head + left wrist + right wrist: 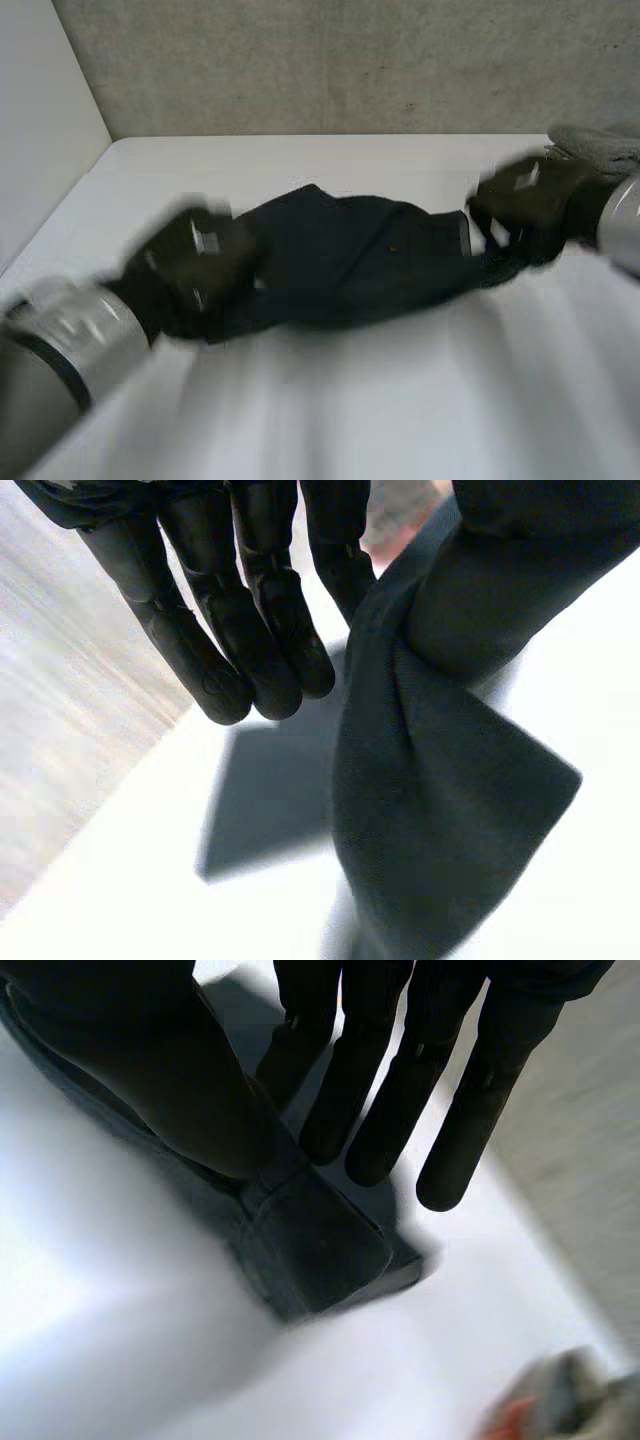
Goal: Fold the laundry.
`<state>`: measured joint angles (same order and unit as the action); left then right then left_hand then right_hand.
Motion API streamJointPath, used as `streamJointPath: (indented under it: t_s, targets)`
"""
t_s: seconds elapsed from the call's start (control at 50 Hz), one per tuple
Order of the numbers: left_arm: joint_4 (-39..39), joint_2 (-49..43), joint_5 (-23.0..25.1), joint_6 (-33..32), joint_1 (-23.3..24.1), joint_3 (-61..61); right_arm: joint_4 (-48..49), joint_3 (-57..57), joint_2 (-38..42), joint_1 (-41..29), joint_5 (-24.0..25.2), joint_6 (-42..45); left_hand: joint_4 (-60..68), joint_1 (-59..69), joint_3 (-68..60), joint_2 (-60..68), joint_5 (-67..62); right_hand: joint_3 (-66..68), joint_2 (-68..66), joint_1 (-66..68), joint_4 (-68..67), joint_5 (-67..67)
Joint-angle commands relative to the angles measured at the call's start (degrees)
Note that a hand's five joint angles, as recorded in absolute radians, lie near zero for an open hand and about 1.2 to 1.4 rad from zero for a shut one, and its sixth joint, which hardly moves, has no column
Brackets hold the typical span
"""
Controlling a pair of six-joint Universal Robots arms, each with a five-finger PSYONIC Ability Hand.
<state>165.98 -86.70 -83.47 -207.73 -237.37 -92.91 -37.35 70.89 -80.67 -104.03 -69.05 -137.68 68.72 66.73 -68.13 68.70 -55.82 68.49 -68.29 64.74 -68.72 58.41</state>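
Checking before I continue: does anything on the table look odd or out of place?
Nothing spilled or damaged. The dark navy cloth is bunched, not flat, between the left hand and right hand, each pinching one end.

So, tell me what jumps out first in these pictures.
A dark navy garment spans the middle of the white table, the left hand pinching one end and the right hand the other. Beyond the right hand, a grey cloth lies at the table's far corner.
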Motion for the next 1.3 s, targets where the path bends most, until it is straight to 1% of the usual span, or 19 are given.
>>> streamJointPath:
  t_s: [0.02,0.1,0.14,0.28,0.36,0.54,0.6,0.66,0.68,0.74,0.76,0.88,0.94,1.04,1.06,1.12,1.18,1.26,1.3]
  targets:
    - [9.8,1.5,-0.8,2.6,-1.0,22.4,13.2,-15.8,-4.8,0.1,-1.3,-18.6,11.3,13.3,-11.9,11.3,-14.2,11.5,-11.7,15.3,-11.3,11.6]
    - [9.2,-4.6,-3.4,3.2,-1.3,37.1,21.0,-22.2,-4.9,1.8,-4.2,-28.2,11.3,13.3,-11.9,11.3,-14.2,11.5,-11.7,15.3,-11.3,11.6]
    - [9.0,-7.2,-4.2,3.3,-1.7,41.4,23.4,-23.4,-4.2,1.0,-5.7,-29.7,11.3,13.3,-11.9,11.3,-14.2,11.5,-11.7,15.3,-11.3,11.6]
    - [11.7,-16.3,-5.3,3.5,-4.1,49.0,31.3,-23.0,0.2,-2.7,-10.3,-26.9,11.3,13.3,-11.9,11.3,-14.2,11.5,-11.7,15.3,-11.3,11.6]
    - [17.9,-21.4,-5.0,5.2,-6.1,48.4,34.8,-20.8,4.2,-4.2,-11.8,-25.1,11.3,13.3,-11.9,11.3,-14.2,11.5,-11.7,15.3,-11.3,11.6]
    - [26.1,-38.9,-2.1,11.5,-8.3,46.0,43.5,-17.5,21.2,-8.5,-16.1,-19.5,11.3,13.3,-11.9,11.3,-14.2,11.5,-11.7,15.3,-11.3,11.6]
    - [30.8,-45.9,-2.3,12.9,-9.3,47.1,50.2,-17.8,27.9,-9.6,-18.2,-17.5,11.3,13.3,-11.9,11.3,-14.2,11.5,-11.7,15.3,-11.3,11.6]
    - [34.6,-52.6,-2.8,13.3,-10.6,50.8,61.3,-18.9,33.9,-10.2,-21.2,-17.0,11.3,13.3,-11.9,11.3,-14.2,11.5,-11.7,15.3,-11.3,11.6]
    - [35.5,-55.2,-3.0,13.4,-11.2,53.4,67.3,-20.0,36.3,-10.6,-22.3,-17.4,4.1,6.1,-4.7,4.2,-7.0,1.8,-2.0,5.6,-1.6,1.9]
    - [34.0,-56.9,-3.2,13.7,-11.4,57.3,73.2,-22.1,39.0,-11.6,-22.3,-17.8,-53.8,-51.8,53.2,-53.7,50.9,-57.3,57.1,-53.5,57.5,-57.2]
    - [31.2,-57.4,-3.5,13.7,-11.3,59.1,72.2,-23.5,39.6,-12.5,-21.8,-17.5,-58.7,-56.7,58.1,-58.7,55.8,-58.5,58.3,-54.7,58.7,-58.4]
    - [23.6,-53.5,-4.8,13.1,-11.1,58.9,60.3,-25.1,36.7,-12.4,-20.9,-18.6,-58.7,-56.7,58.1,-58.7,55.8,-58.5,58.3,-54.7,58.7,-58.4]
    - [20.4,-47.5,-7.1,13.1,-10.7,54.0,48.9,-24.1,34.0,-12.2,-20.1,-18.6,-58.7,-56.7,58.1,-58.7,55.8,-58.5,58.3,-54.7,58.7,-58.4]
    - [16.0,-36.9,-12.1,11.3,-8.5,37.7,27.4,-21.1,30.2,-11.0,-15.6,-16.2,-58.7,-56.7,58.1,-58.7,55.8,-58.5,58.3,-54.7,58.7,-58.4]
    - [14.9,-33.0,-13.1,10.2,-7.6,31.9,20.8,-19.2,29.3,-10.5,-14.3,-14.8,-58.7,-56.7,58.1,-58.7,55.8,-58.5,58.3,-54.7,58.7,-58.4]
    - [13.1,-25.6,-14.3,8.7,-5.7,20.5,10.2,-14.3,26.8,-9.3,-12.5,-11.7,-58.7,-56.7,58.1,-58.7,55.8,-56.0,55.8,-52.3,56.3,-55.9]
    - [10.3,-20.7,-14.4,8.4,-3.9,11.9,8.4,-9.3,24.9,-8.2,-11.3,-10.2,-49.6,-47.6,49.0,-49.6,46.7,-48.3,48.1,-44.5,48.5,-48.2]
    - [5.8,-14.6,-12.8,8.1,-0.6,-2.9,10.6,1.8,20.6,-5.9,-6.6,-7.2,-44.9,-42.9,44.3,-44.9,42.0,-32.5,32.3,-28.7,32.7,-32.4]
    - [4.9,-13.5,-12.2,8.4,0.3,-7.1,12.2,5.1,19.6,-5.2,-4.9,-6.3,-41.4,-39.4,40.8,-41.3,38.5,-29.1,28.9,-25.3,29.3,-29.0]
